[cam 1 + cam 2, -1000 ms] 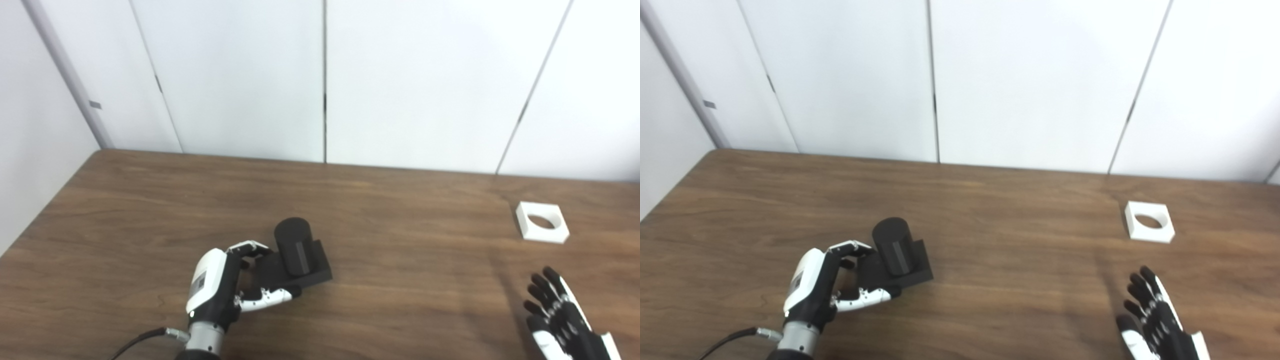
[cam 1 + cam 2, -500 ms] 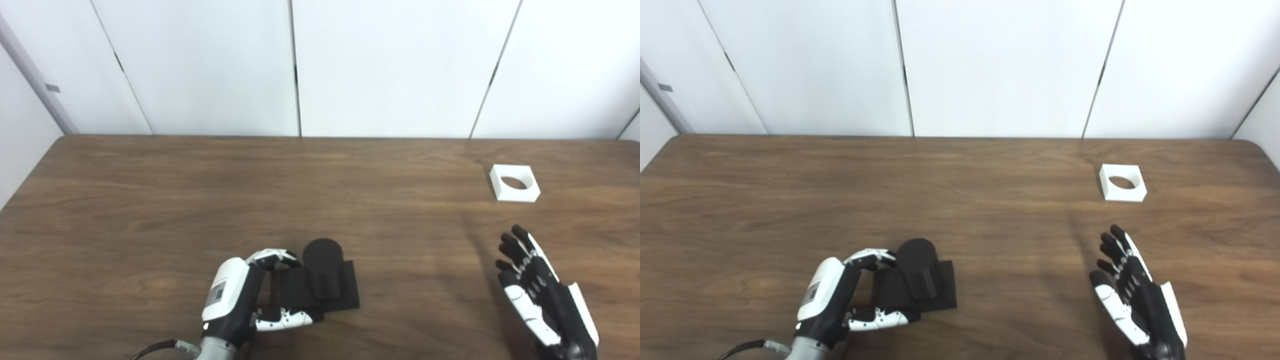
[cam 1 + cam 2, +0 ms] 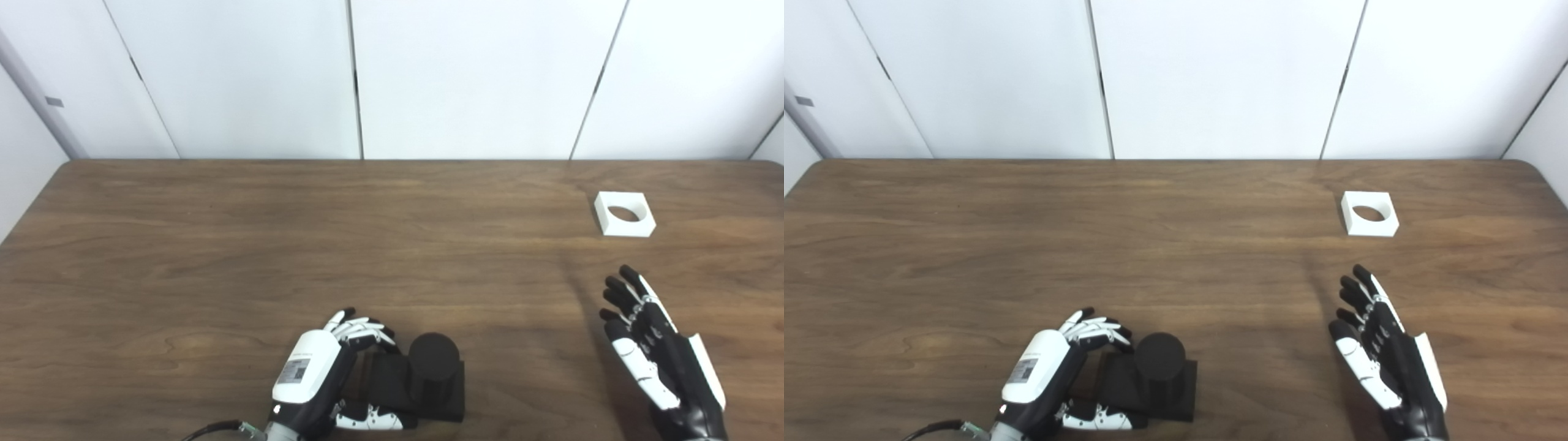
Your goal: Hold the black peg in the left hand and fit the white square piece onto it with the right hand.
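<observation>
Peg stands upright at near centre, its base grasped by left hand for steadiness. White piece lies far right, untouched; right hand hovers near it, released, fingers spread.

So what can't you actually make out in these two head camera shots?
- Left hand: its palm side is hidden behind its own back, so how firmly it grips the black peg is unclear in both views.
- Right hand: wrist cut off by the bottom edge.
- White square piece: too small for detail inside the hole.

Bare table lies between the right hand and the white square piece.
</observation>
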